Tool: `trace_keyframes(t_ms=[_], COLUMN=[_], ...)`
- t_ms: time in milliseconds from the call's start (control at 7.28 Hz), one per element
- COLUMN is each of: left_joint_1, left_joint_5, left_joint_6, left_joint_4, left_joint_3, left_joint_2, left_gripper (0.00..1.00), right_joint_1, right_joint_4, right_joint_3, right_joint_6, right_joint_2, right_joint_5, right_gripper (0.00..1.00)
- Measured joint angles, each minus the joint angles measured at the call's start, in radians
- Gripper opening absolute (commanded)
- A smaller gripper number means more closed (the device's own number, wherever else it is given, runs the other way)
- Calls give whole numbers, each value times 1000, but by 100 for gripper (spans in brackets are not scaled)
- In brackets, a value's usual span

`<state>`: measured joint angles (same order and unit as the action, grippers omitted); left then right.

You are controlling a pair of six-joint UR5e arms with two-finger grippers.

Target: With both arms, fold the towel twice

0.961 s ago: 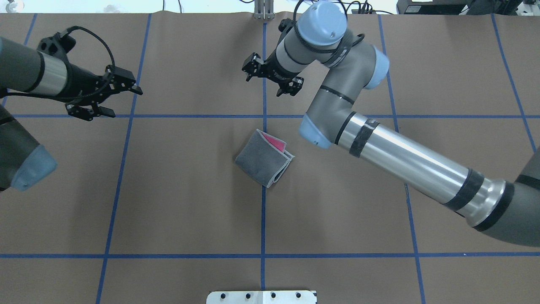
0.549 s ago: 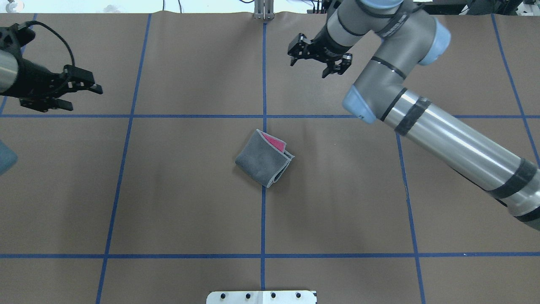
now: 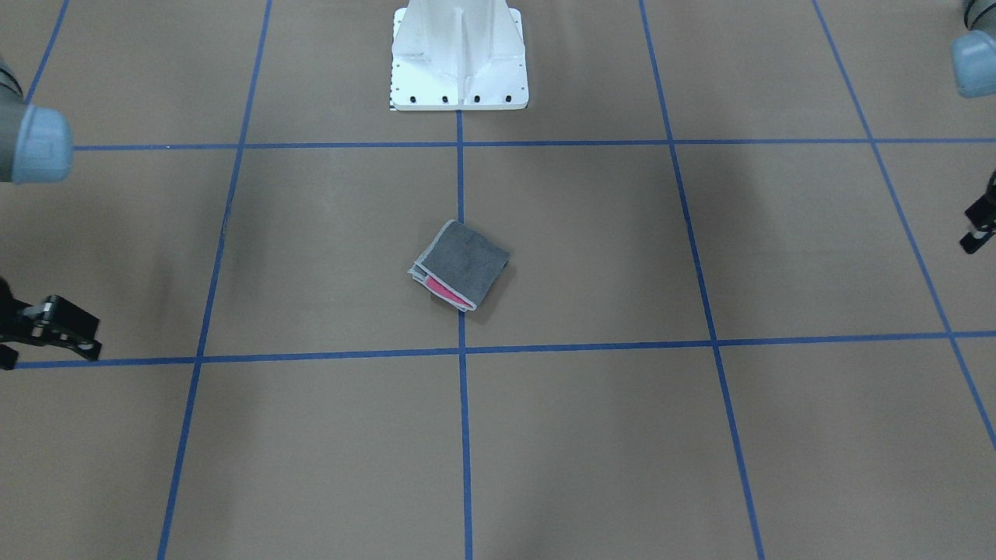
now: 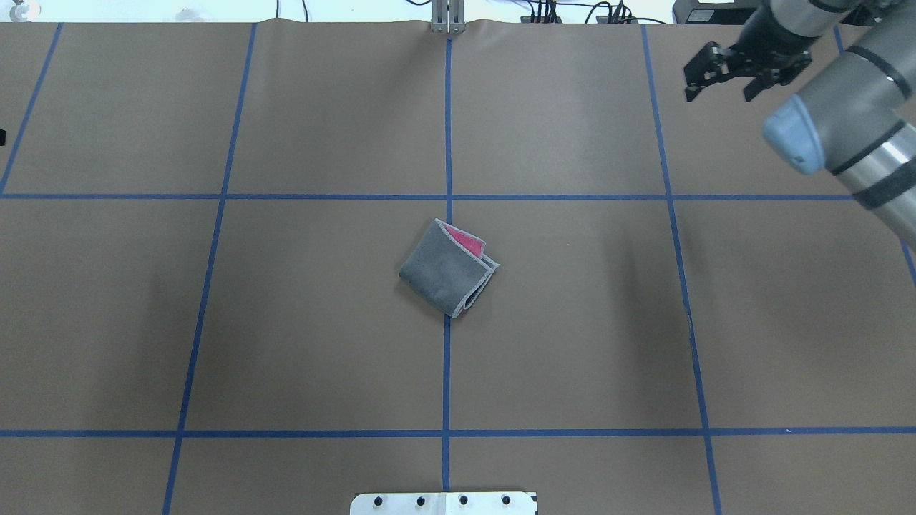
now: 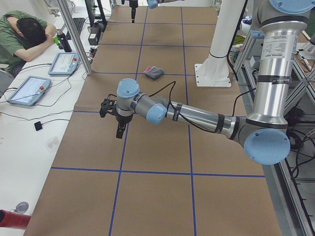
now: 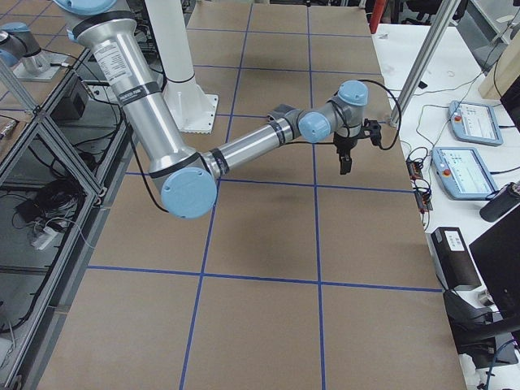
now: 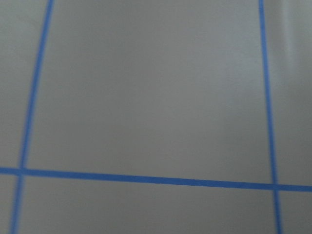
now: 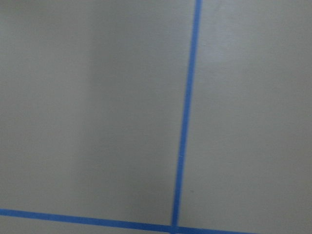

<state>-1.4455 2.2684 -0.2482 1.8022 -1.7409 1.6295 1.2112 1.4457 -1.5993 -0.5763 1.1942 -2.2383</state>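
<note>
With the small pink-and-dark-grey terry towel (image 4: pixel 447 268) lying twice-folded at the middle of the brown table (image 4: pixel 286 322), the task looks finished: the right pincer (image 4: pixel 719 89) hangs open and empty well apart, the left pincer (image 3: pixel 979 227) does too, and only parking the arms seems left.

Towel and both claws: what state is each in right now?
Towel: folded small, grey side up, pink peeking out at one edge, lying flat, untouched.
Right claw: open, empty, far from the towel.
Left claw: open, empty, far from the towel.
</note>
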Motion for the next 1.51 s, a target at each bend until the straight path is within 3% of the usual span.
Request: trace_keyframes(t_ms=[275, 549, 824, 1099, 1510], left_joint_1=[-72, -88, -99, -119, -137], left_joint_5=[1, -1, -2, 10, 56], left_joint_6=[239, 313, 318, 319, 318], left_joint_4=[-83, -91, -62, -70, -160], left_joint_3=[43, 124, 208, 177, 57], left_joint_2=[-21, -56, -75, -91, -140], left_gripper=[100, 100, 100, 100, 100], right_joint_1=[84, 186, 287, 347, 362], right_joint_4=[-47, -26, 141, 228, 234], right_joint_3=[-13, -3, 0, -4, -33], right_joint_6=[37, 214, 475, 592, 610], right_joint_2=[125, 196, 218, 243, 316], right_joint_5=[24, -49, -84, -91, -97], right_gripper=[100, 100, 100, 100, 100])
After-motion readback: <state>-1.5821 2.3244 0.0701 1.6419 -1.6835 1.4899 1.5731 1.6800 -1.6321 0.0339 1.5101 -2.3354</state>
